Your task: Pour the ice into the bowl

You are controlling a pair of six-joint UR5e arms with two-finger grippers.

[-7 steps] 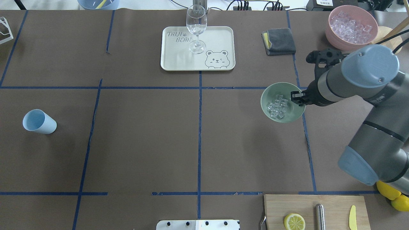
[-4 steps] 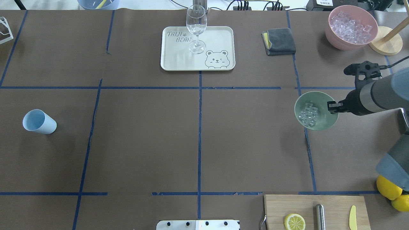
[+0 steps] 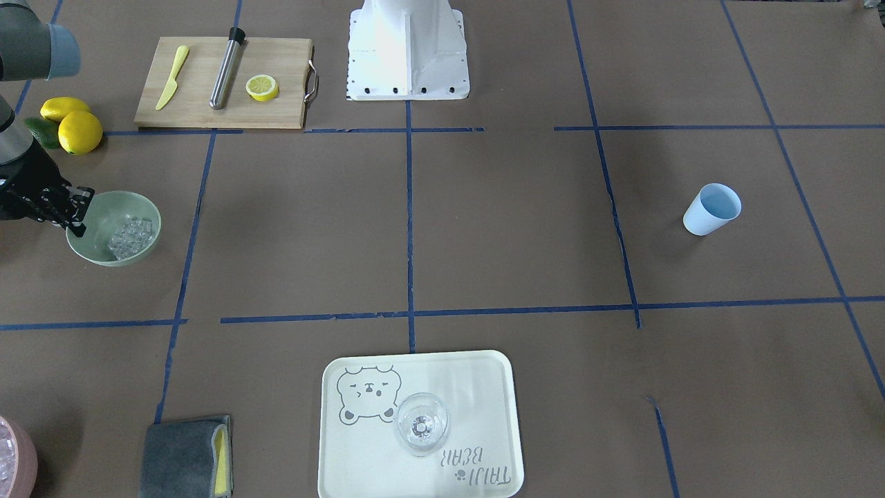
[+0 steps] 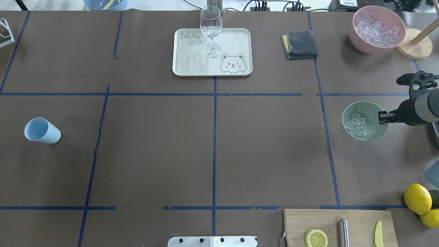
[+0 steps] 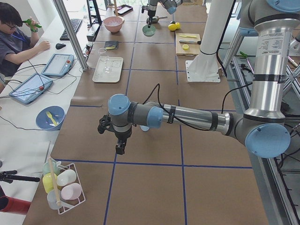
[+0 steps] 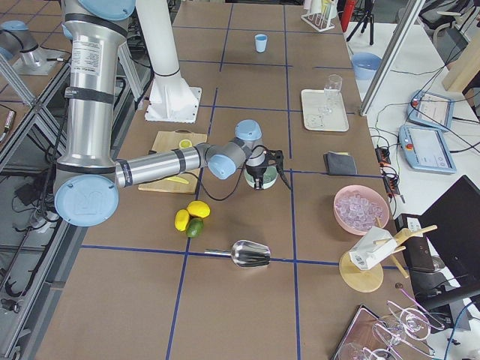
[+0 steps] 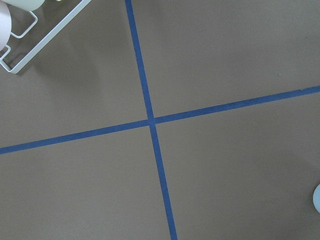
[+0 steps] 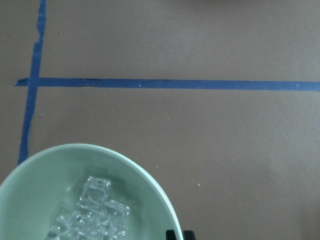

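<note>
The mint-green bowl (image 4: 373, 133) is at the table's right side, with a small heap of clear ice (image 4: 356, 124) inside it. My right gripper (image 4: 382, 117) is shut on the bowl's right rim. The same grip shows in the front view, with gripper (image 3: 75, 211), bowl (image 3: 110, 207) and ice (image 3: 130, 235). The right wrist view looks down on the bowl (image 8: 45, 175) and ice (image 8: 90, 212). I cannot tell whether the bowl rests on the table. My left gripper (image 5: 120, 149) shows only in the left side view, low over the table's left end; I cannot tell whether it is open or shut.
A pink bowl of ice (image 4: 377, 27) stands back right beside a wooden stand (image 4: 413, 48). A tray (image 4: 236, 37) holds a wine glass (image 4: 210, 29). There are also a grey cloth (image 4: 300, 44), a light blue cup (image 4: 41, 131), a cutting board (image 4: 329, 218), lemons (image 4: 416, 198) and a metal scoop (image 6: 251, 255).
My right arm has carried the bowl with the ice to the right, toward the table's right edge and slightly nearer the robot. The grip on the rim is unchanged.
</note>
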